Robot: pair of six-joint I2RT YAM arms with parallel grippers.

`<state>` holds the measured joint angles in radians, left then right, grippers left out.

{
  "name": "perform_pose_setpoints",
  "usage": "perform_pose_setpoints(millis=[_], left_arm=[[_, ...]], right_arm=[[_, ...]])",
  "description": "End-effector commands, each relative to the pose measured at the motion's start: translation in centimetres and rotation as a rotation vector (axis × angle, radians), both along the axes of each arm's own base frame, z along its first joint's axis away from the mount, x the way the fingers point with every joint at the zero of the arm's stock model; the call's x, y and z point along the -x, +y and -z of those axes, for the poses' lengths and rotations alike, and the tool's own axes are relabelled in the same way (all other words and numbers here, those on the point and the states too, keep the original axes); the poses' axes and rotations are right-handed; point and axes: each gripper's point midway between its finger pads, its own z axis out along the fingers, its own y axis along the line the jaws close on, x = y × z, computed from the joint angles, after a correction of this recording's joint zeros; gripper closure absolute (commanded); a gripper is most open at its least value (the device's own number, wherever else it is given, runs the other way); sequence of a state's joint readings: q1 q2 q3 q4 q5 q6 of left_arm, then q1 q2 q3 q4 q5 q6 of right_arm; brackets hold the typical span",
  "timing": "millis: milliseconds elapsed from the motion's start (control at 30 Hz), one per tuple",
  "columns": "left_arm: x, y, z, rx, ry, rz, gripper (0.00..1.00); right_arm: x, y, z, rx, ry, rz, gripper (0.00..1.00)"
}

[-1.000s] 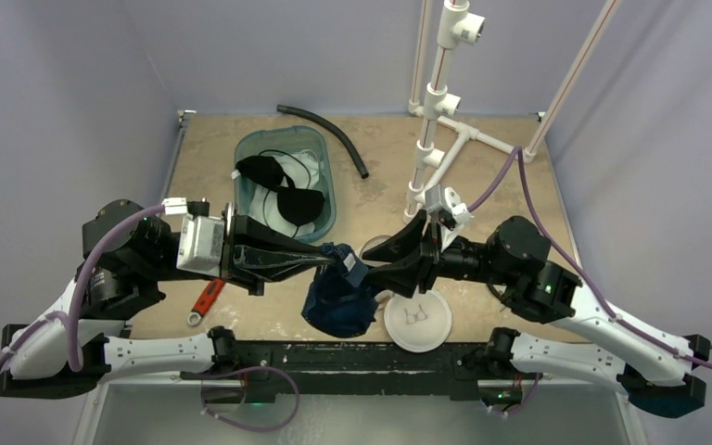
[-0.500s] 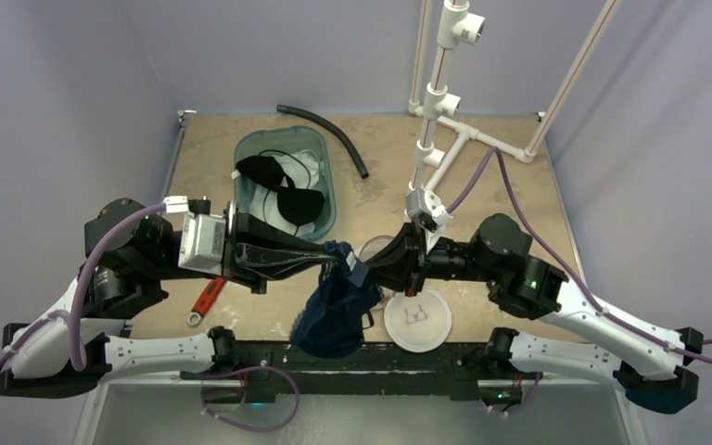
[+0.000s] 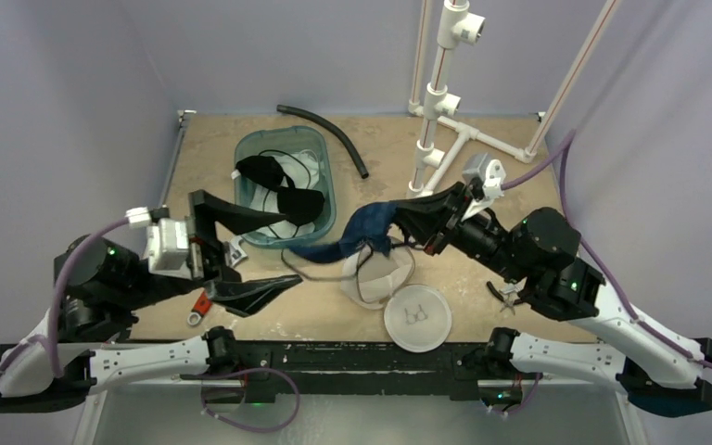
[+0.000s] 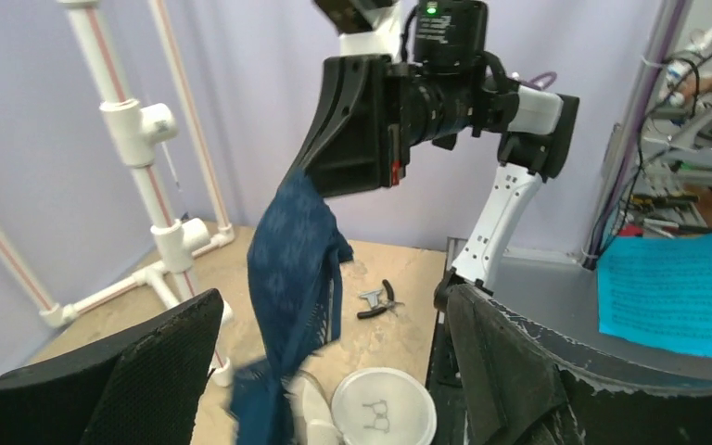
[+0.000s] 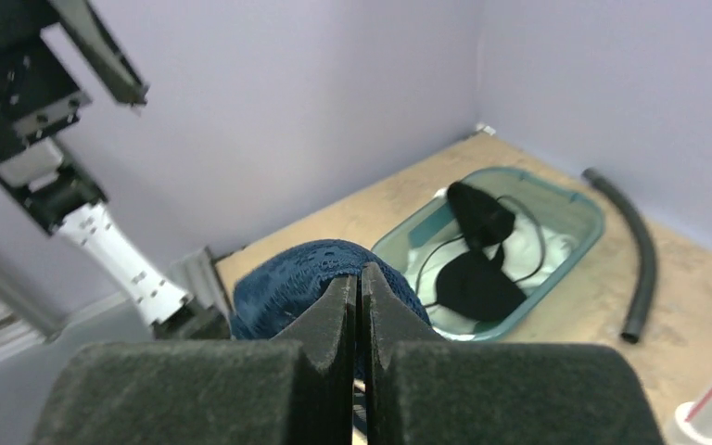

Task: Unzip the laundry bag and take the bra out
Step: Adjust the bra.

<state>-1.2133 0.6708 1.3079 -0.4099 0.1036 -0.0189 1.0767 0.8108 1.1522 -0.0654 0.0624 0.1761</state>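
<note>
Status, as you can judge it: the unzipping is done and the bra is lifted out. What is left is to get its trailing strap clear of the pouch and set it down.

1. Surface (image 3: pixel 213 148): tan board, carrying everything listed below.
2. White pipe stand (image 3: pixel 438 102): upright at the far right corner.
3. Teal tub (image 3: pixel 328 199): far left of centre. It holds a black bra (image 3: pixel 283 190) on top of white fabric (image 3: pixel 301 167). It is not part of your job.
4. Left fingers (image 3: pixel 260 286): spread wide, holding nothing, drawn back toward the near left with one finger over the tub's near rim.
5. Right fingers (image 3: pixel 415 221): pressed fully together on one end of the blue bra.
6. Blue bra (image 3: pixel 352 232): raised, stretching from the right fingers leftward toward the tub. A thin strap loops down across the pouch's mouth.
7. Laundry bag (image 3: pixel 375 278): white mesh pouch at near centre, mouth open and slack. You cannot tell whether anything else is inside.
8. Round zip-on top (image 3: pixel 417 318): lies flat with its outline up, just beside the pouch on the near side. You cannot tell whether it is attached.
9. Black hose (image 3: pixel 329 130): lies beyond the tub.
10. Red-handled wrench (image 3: pixel 206 298) and pliers (image 3: pixel 503 292): at the near edges.
</note>
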Motion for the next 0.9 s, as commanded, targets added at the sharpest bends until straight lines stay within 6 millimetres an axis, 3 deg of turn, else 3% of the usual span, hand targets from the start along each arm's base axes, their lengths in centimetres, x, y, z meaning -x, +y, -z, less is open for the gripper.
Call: perform_pose_setpoints(millis=[0,67,167,400,500,633,867], left_arm=[[-1.6,2.3,-0.5,0.103,0.063,-0.125,0.1],[-2.8,2.5,-0.3,0.131,0.084,-0.191,0.09],[-4.7,1.6,0.9,0.122,0.103,-0.276,0.09],[-8.3,-4.9,5.4,-0.038,0.156,-0.35,0.05],[-9.8,-4.9,4.9,0.035,0.169,-0.425,0.04],[-10.1,-4.0,4.0,0.136,0.155,-0.453,0.04],[-11.5,-4.2,4.6,0.083,0.155,-0.536,0.3]], right_arm=[[-2.0,-1.4,-4.1,-0.027,-0.092,0.129,1.0],[-3.0,-1.6,-5.4,-0.01,-0.105,0.183,1.0],[-2.8,-1.4,-7.2,-0.015,-0.109,0.17,1.0],[-2.7,-0.5,-7.8,-0.018,-0.023,0.147,1.0],[-3.0,-0.6,-7.3,-0.01,0.006,0.162,1.0],[-3.2,-0.9,-6.5,-0.002,0.033,0.184,1.0],[-2.7,-1.0,-6.3,-0.02,0.048,0.164,1.0]])
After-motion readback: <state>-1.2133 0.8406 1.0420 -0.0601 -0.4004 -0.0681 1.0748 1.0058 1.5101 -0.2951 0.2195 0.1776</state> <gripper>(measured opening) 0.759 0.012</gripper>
